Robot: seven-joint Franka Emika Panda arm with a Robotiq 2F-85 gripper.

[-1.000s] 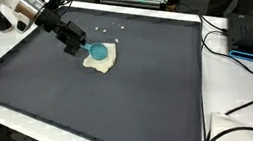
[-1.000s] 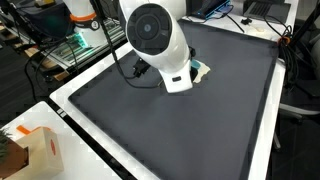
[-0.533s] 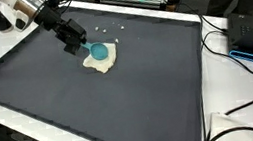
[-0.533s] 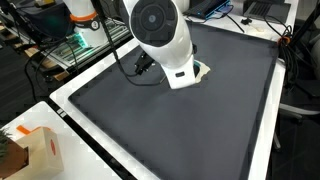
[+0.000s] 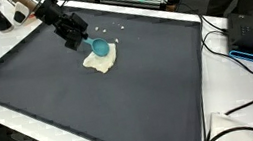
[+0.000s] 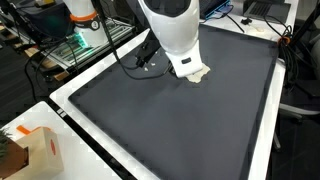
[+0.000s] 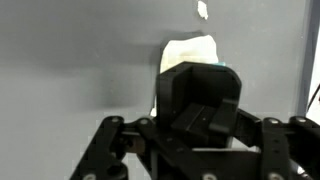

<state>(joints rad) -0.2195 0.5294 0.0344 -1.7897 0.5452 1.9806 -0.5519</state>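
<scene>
The blue scoop is held by the gripper over a cream cloth (image 5: 103, 63) toward the far part of the black mat (image 5: 122, 107). The gripper (image 5: 83, 44) holds it from the side, slanting down from the arm (image 5: 53, 16). In that exterior view the scoop's bowl sticks out just past the fingertips, on the side away from the arm, with its handle held in the jaws. The scoop has a long handle, so there's a long axis to line up on. The cloth under it is a crumpled patch, a bit wider than the scoop's bowl. There's only one arm, so no choice of nearer hand.

In the wrist view the gripper (image 7: 200, 95) fills the lower frame. The cloth (image 7: 186, 52) shows straight ahead beyond it, and a thin teal sliver of the scoop (image 7: 227, 66) peeks out at the top right edge of the finger block. So the scoop is dead ahead and mostly hidden behind the fingers.

The jaws grip the scoop, though the dark finger block masks it. In an exterior view the arm (image 6: 170, 25) covers the gripper entirely, and only a corner of cloth (image 6: 199, 74) shows.
</scene>
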